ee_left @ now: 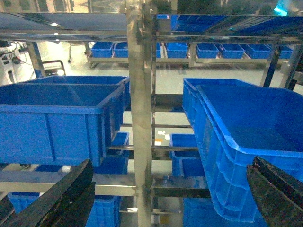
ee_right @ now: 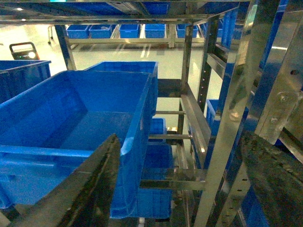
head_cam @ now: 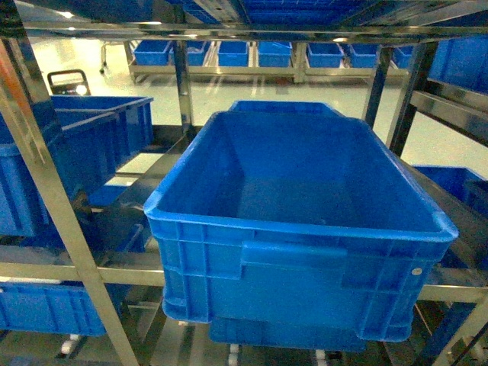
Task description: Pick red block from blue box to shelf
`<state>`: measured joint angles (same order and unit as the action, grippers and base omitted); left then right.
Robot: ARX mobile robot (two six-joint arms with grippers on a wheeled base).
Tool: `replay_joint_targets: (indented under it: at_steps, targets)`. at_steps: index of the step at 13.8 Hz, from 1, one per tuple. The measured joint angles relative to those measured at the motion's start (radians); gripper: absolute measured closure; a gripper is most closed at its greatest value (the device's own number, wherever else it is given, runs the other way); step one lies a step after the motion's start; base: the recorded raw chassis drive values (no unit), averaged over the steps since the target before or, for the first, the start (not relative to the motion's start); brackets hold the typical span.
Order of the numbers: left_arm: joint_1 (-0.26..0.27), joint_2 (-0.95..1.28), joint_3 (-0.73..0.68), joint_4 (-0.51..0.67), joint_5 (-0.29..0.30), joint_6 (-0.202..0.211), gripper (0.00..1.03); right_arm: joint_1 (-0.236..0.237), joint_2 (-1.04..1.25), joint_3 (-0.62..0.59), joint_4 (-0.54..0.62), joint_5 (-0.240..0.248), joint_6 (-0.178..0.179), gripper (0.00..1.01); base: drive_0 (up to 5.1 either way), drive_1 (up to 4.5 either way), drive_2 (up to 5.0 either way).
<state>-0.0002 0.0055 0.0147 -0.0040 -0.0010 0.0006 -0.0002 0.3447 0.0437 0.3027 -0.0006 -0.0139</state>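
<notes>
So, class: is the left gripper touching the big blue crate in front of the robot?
Apart. The left wrist view shows the left gripper open, with clear space between its fingers and the blue crate.

Left gripper (ee_left: pixel 168 198): two dark fingers at the lower corners of the left wrist view, one finger (ee_left: pixel 61 201) at lower left, the other at lower right; jaws spread wide, nothing between them.

Right gripper (ee_right: pixel 184 189): two dark fingers, one finger (ee_right: pixel 92 187) at lower left of the right wrist view, the other at lower right; jaws spread wide, nothing held.

Head view: neither arm nor gripper visible.
</notes>
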Motion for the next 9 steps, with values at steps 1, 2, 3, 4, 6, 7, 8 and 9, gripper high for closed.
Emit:
replay_joint_targets:
  at_steps: [1, 2, 3, 4, 6, 7, 8, 9]
  targets:
    - [0.000, 0.000, 0.000, 0.000, 0.000, 0.000, 0.05, 0.000, 0.000, 0.000, 0.000, 0.000, 0.000, 0.19, 0.0, 0.00, 0.0]
    - [0.000, 0.000, 0.000, 0.000, 0.000, 0.000, 0.05, 0.000, 0.000, 0.000, 0.000, 0.000, 0.000, 0.06, 0.0, 0.00, 0.0]
    - [0.000, 0.000, 0.000, 0.000, 0.000, 0.000, 0.05, 0.000, 0.000, 0.000, 0.000, 0.000, 0.003, 0.02, 0.0, 0.00, 0.0]
    - [0.000, 0.000, 0.000, 0.000, 0.000, 0.000, 0.05, 0.000, 0.000, 0.000, 0.000, 0.000, 0.003, 0.03, 0.0, 0.00, 0.0]
    - [0.000, 0.000, 0.000, 0.000, 0.000, 0.000, 0.05, 0.000, 0.000, 0.000, 0.000, 0.000, 0.003, 0.03, 0.0, 0.00, 0.0]
    - [0.000, 0.000, 0.000, 0.000, 0.000, 0.000, 0.05, 0.000, 0.000, 0.000, 0.000, 0.000, 0.003, 0.03, 0.0, 0.00, 0.0]
    - [0.000, 0.000, 0.000, 0.000, 0.000, 0.000, 0.05, 0.000, 0.000, 0.000, 0.000, 0.000, 0.003, 0.03, 0.0, 0.00, 0.0]
    - [0.000, 0.000, 0.000, 0.000, 0.000, 0.000, 0.05, 0.000, 0.000, 0.000, 0.000, 0.000, 0.003, 0.03, 0.0, 0.00, 0.0]
